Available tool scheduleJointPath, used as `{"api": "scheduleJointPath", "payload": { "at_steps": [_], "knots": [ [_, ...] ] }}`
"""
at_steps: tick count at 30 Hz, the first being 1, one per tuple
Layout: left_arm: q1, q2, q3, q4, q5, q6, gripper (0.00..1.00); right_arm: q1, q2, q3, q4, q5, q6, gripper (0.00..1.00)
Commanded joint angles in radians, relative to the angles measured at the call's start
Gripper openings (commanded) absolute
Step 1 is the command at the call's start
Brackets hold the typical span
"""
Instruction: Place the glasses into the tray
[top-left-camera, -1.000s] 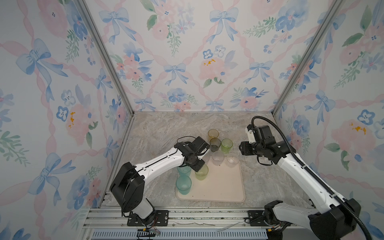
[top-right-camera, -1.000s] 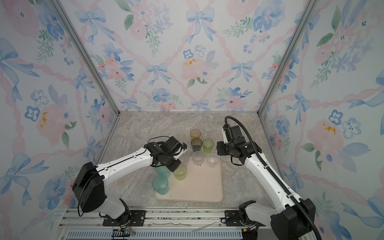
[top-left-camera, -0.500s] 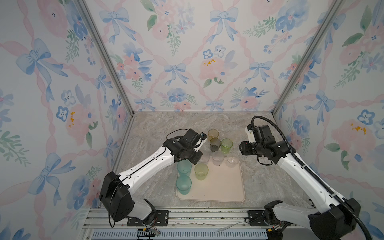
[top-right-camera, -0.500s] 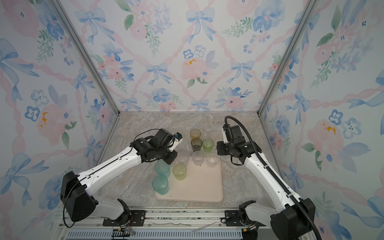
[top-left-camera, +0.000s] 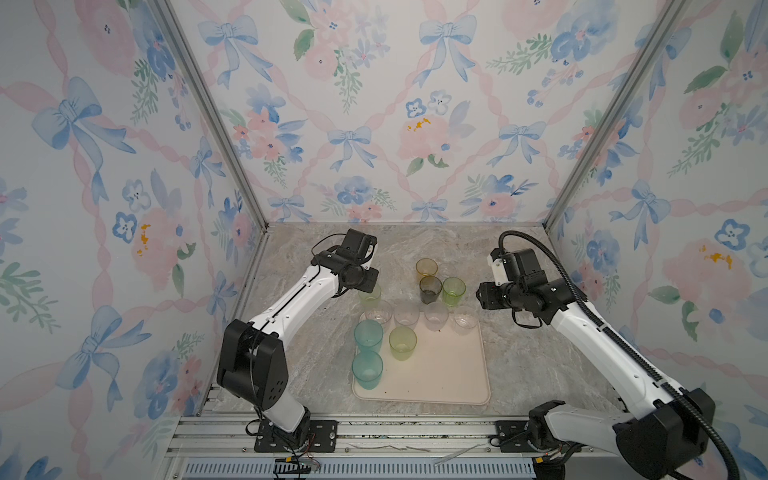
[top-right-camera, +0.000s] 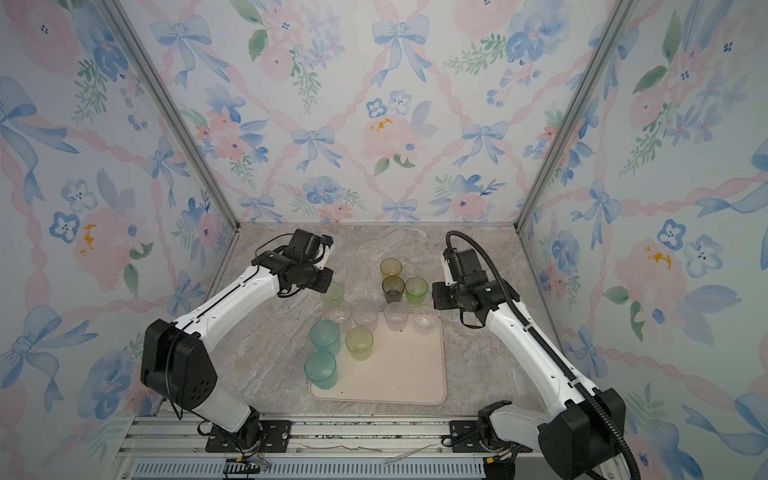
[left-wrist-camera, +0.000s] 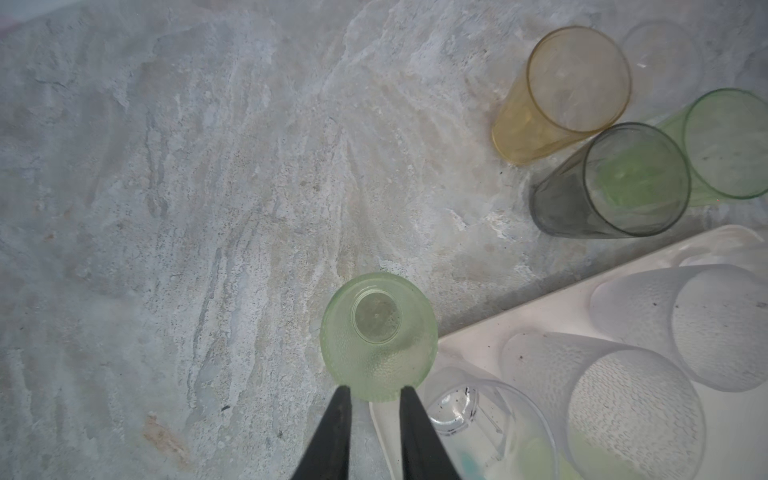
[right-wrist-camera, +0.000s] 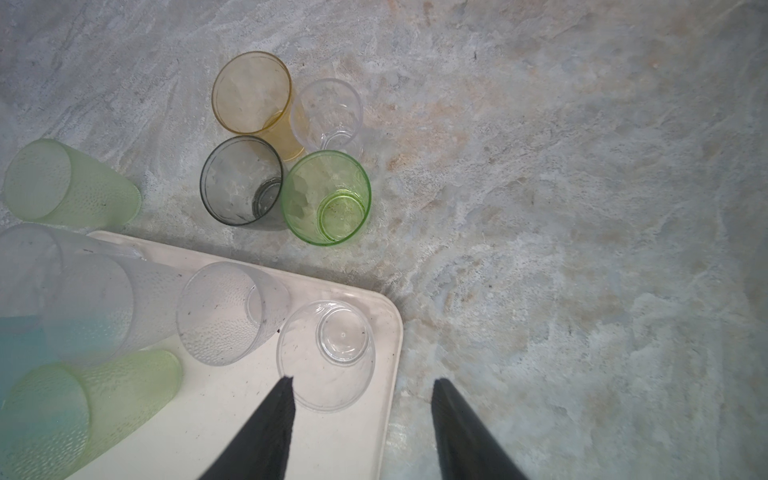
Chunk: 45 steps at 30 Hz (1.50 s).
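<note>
The left gripper (left-wrist-camera: 375, 390) holds its black fingers a narrow gap apart with nothing between them. Just ahead of their tips a pale green dimpled plastic tumbler (left-wrist-camera: 378, 336) stands on the grey marble tabletop (left-wrist-camera: 166, 208), beside a corner of the flat beige-pink tray (left-wrist-camera: 478, 332).

The right gripper (right-wrist-camera: 363, 379) is spread wide and empty, one finger over the tray and the other over the tabletop. A short clear tumbler (right-wrist-camera: 326, 357) sits on the tray just ahead of it. Farther ahead, off the tray, an amber tumbler (right-wrist-camera: 251, 93), a smoky grey tumbler (right-wrist-camera: 241, 180), a bright green tumbler (right-wrist-camera: 326, 195) and another clear tumbler (right-wrist-camera: 326, 110) stand clustered.
</note>
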Motion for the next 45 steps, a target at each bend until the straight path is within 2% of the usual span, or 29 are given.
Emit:
{"api": "scheduleJointPath", "payload": {
  "at_steps": [1, 26, 38, 45],
  "knots": [
    [0.016, 0.039, 0.022, -0.008, 0.009, -0.004, 0.24, -0.003, 0.017, 0.021, 0.008, 0.000, -0.014, 0.56],
    [0.084, 0.124, 0.027, 0.025, 0.006, -0.003, 0.25, -0.014, 0.129, 0.040, 0.046, -0.026, -0.024, 0.57],
    [0.085, 0.186, 0.035, 0.031, 0.024, 0.005, 0.22, -0.022, 0.149, 0.046, 0.049, -0.029, -0.026, 0.57],
    [0.087, 0.210, 0.037, 0.029, 0.010, 0.010, 0.17, -0.022, 0.159, 0.045, 0.049, -0.029, -0.026, 0.57]
  ]
}}
